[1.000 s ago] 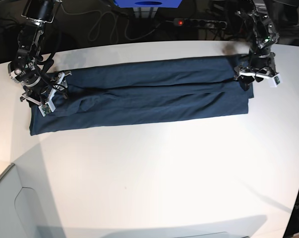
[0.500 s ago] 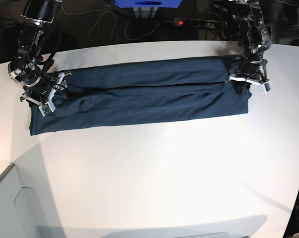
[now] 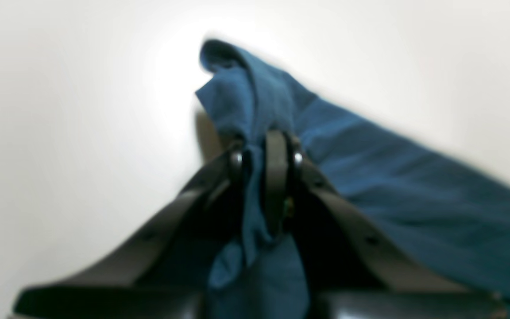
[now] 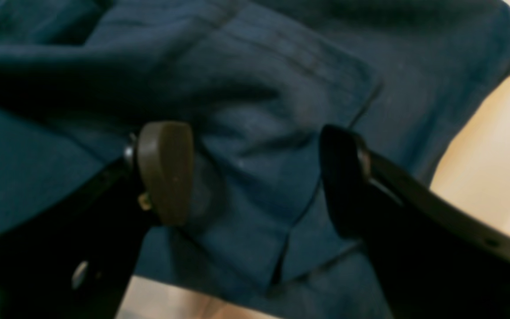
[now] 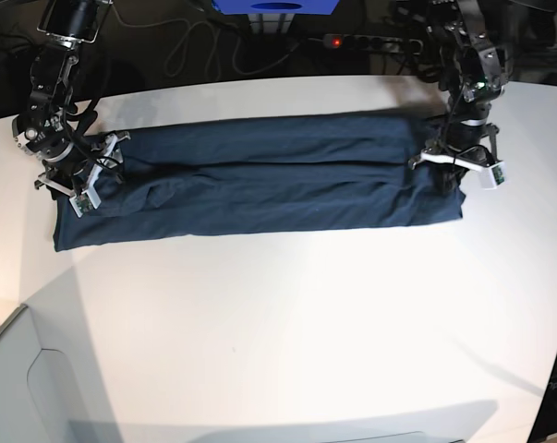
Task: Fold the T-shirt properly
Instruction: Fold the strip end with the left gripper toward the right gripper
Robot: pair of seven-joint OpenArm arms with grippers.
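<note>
Currently we note the left gripper (image 3: 264, 153) clenched on a bunched end of the T-shirt (image 5: 260, 180); right gripper (image 4: 255, 173) spread wide over its other end.

The T-shirt (image 5: 260, 180) is a plain dark navy cloth, folded lengthwise into a long narrow band that lies flat across the white table from one side to the other. Long creases run along its length. One end (image 3: 246, 93) is bunched and lifted off the surface, pinched into a narrow ridge. At the other end (image 4: 281, 133), a stitched hem lies over layered folds.
</note>
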